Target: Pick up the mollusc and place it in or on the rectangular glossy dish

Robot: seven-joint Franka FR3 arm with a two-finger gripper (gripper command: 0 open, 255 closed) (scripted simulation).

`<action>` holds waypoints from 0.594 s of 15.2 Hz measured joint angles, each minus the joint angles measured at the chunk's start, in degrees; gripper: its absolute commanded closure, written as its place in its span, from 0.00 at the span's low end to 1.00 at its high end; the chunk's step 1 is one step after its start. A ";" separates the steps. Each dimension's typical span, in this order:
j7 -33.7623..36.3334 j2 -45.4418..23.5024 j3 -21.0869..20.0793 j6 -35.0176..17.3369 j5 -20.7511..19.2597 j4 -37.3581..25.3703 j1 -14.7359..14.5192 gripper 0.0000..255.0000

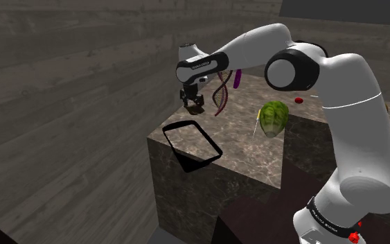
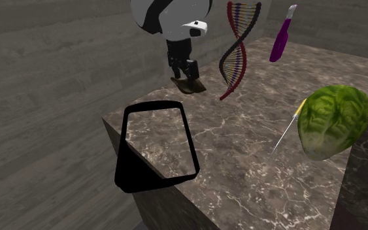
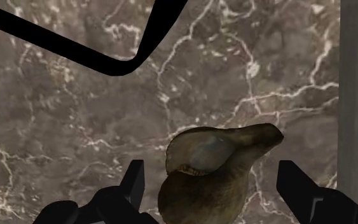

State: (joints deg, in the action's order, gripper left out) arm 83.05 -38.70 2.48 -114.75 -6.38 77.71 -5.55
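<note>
Shoulder view: claw [image 1: 193, 105] is hanging low near the worktop's [image 1: 255, 149] edge, with the dish [image 1: 176, 149] sitting just beside it. Second exterior view: it is hovering directly over the shell [image 2: 190, 84]. Wrist view: fingers are standing apart, straddling the shell without touching it; its long axis is lying slantwise across the gap, so a straight descent looks right.

Brown shell mollusc [image 3: 203, 175]: one
Black rectangular glossy dish [image 2: 135, 180]: one
Red-and-blue helix model [image 2: 236, 62]: one
Purple tool [image 2: 281, 40]: one
Green leafy head [image 2: 333, 121]: one
Yellow stick [image 2: 288, 126]: one
</note>
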 measured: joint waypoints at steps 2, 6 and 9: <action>0.22 -0.52 0.09 -0.95 0.01 0.55 0.11 0.00; 0.31 -1.02 0.14 -1.81 -0.01 0.94 0.18 0.00; 0.32 -1.05 0.14 -1.88 -0.01 0.96 0.19 0.00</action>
State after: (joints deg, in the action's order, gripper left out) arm 83.37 -39.74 2.62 -116.63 -6.39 78.67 -5.36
